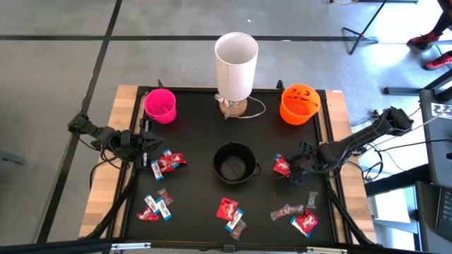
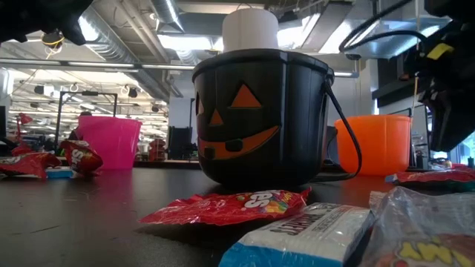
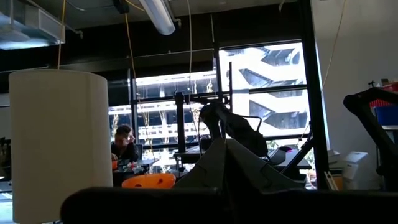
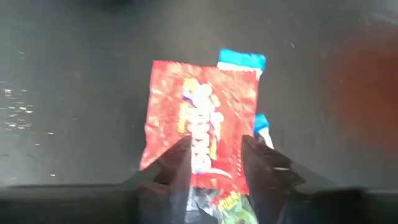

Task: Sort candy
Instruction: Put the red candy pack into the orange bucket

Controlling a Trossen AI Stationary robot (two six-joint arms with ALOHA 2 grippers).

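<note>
The right gripper [image 1: 289,168] is set over a red candy packet [image 4: 200,134] lying flat on the black mat [image 1: 198,148], to the right of the black pumpkin bucket [image 1: 234,164] at the mat's centre; in the right wrist view the two fingers [image 4: 176,163] stand apart with the packet's lower edge between them, and a blue-and-white mini bar [image 4: 241,60] lies partly under the packet's far corner. Whether the packet is being pinched or merely straddled cannot be told. A good pick would likely need the fingers centred on the packet alone, so that the bar beneath is not dragged along. The rest of the candy is scattered in small groups along the near half of the mat, with one cluster [image 1: 167,163] just beside the left gripper [image 1: 145,144], which waits closed at the left edge. The pink cup [image 1: 160,104] and the orange pumpkin bucket [image 1: 299,103] stand at the far corners.
</note>
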